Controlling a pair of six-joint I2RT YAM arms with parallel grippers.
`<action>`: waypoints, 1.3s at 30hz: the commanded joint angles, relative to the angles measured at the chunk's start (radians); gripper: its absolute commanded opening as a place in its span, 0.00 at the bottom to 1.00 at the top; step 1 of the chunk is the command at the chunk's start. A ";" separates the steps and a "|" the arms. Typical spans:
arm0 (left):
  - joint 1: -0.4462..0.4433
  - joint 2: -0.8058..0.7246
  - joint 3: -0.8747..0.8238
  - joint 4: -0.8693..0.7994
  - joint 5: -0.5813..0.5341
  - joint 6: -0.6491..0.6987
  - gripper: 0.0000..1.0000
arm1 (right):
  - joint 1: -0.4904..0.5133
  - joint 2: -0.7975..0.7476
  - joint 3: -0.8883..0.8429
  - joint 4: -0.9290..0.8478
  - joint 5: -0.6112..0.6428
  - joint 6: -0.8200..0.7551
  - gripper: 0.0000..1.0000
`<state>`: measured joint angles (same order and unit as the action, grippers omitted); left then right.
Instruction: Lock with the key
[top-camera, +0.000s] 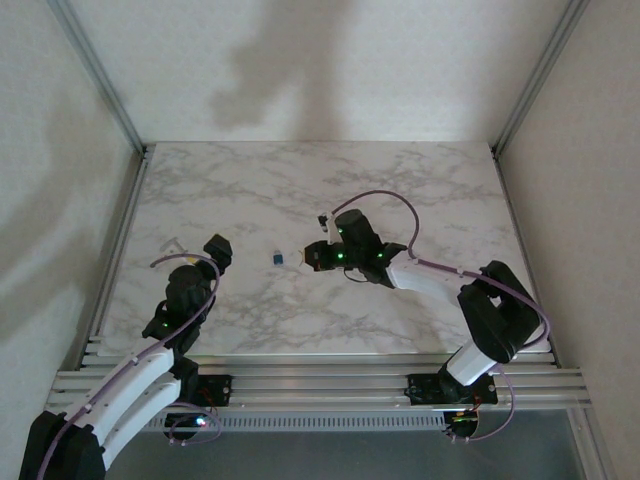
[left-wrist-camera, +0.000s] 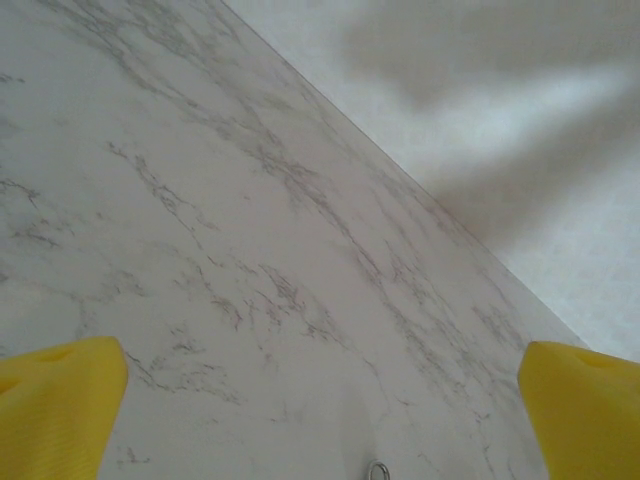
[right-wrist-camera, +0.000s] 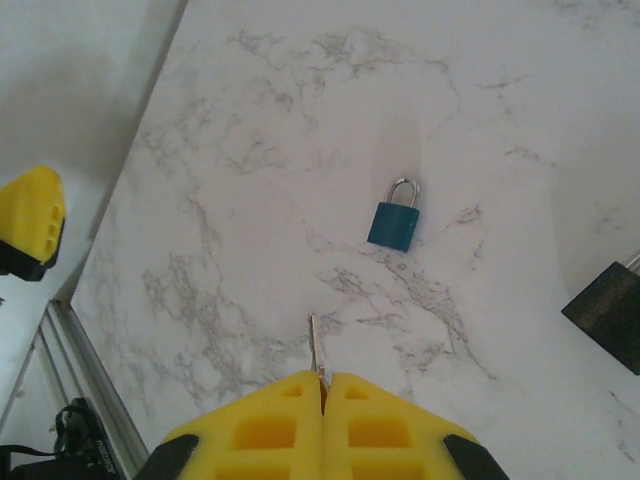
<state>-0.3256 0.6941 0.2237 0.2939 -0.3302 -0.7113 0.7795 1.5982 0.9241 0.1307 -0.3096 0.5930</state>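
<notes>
1. Near the middle of the marble table (top-camera: 300, 190): padlock (right-wrist-camera: 393, 222), blue, one. It lies flat. Its long axis runs away from the right claw, with the steel loop at the far end and the body at the near end. In the top view it sits just left of that claw's tips.
2. Key (right-wrist-camera: 317, 345), one. A thin metal blade sticks out from between the right claw's fingertips. Its long axis is in line with the fingers and its tip points forward across the table. In the wrist view the padlock lies ahead and to the right of the tip. Key and padlock are apart.
3. Right claw (right-wrist-camera: 322, 382), one. Yellow fingers are pressed together, pinching the key. The arm rises from its base at the near right edge and folds at the elbow. The forearm reaches left toward the table's middle, wrist tilted down.
4. Left claw (left-wrist-camera: 320, 400), one. Yellow fingers (left-wrist-camera: 60, 405) are spread fully wide with nothing between them. The arm is stretched forward over the near left part of the table, well apart from the padlock.
5. Small metal loop (left-wrist-camera: 377, 470), one, on the table at the lower edge of the left wrist view. Too little shows to name it.
</notes>
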 joint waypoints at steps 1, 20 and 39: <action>-0.003 -0.010 -0.001 -0.013 -0.039 -0.019 1.00 | 0.020 0.018 0.043 -0.037 0.060 -0.018 0.00; -0.004 -0.021 0.002 -0.038 -0.079 -0.032 1.00 | 0.049 0.101 0.087 -0.076 0.184 0.013 0.00; -0.003 -0.013 0.000 -0.035 -0.076 -0.034 1.00 | 0.062 0.294 0.232 -0.110 0.184 0.009 0.00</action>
<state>-0.3256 0.6834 0.2237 0.2642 -0.3866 -0.7338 0.8295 1.8626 1.1141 0.0399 -0.1307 0.5953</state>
